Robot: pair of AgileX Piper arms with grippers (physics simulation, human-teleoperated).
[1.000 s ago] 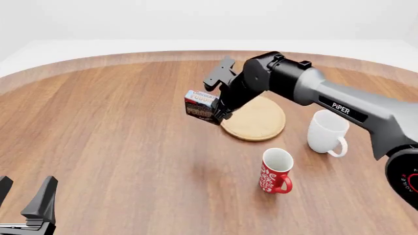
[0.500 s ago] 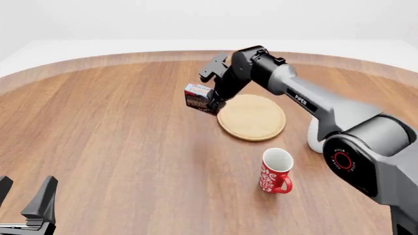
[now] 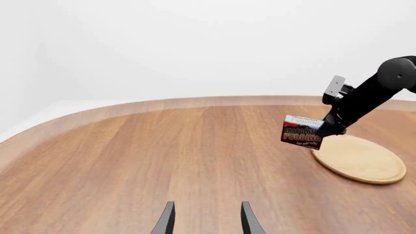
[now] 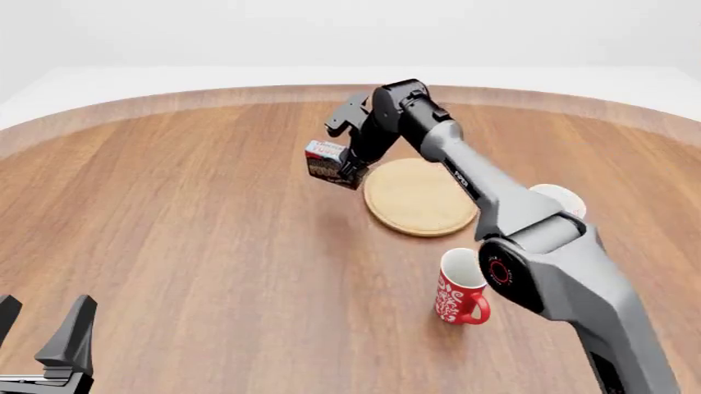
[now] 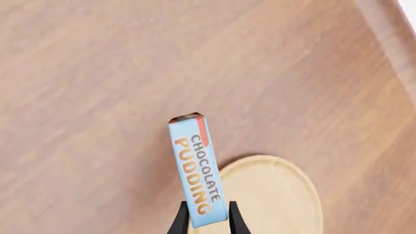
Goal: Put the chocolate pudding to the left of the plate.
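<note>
The chocolate pudding (image 4: 327, 162) is a small dark-brown carton with a light-blue top. It hangs above the table, just left of the plate's (image 4: 422, 196) far-left rim. My right gripper (image 4: 350, 167) is shut on it. The right wrist view shows the carton's blue face (image 5: 198, 170) pinched between the fingers, with the plate (image 5: 279, 195) below and beside it. From the left wrist, the carton (image 3: 302, 131) is held beside the plate (image 3: 359, 158). My left gripper (image 4: 38, 336) is open and empty at the near left corner, far from both.
A red patterned mug (image 4: 462, 287) stands near the front, right of centre. A white mug (image 4: 559, 199) is mostly hidden behind my right arm, right of the plate. Bare wood spreads left of the plate.
The right arm has stretched farther out and carried the pudding a little left and away, off the plate's edge. The left gripper has not moved.
</note>
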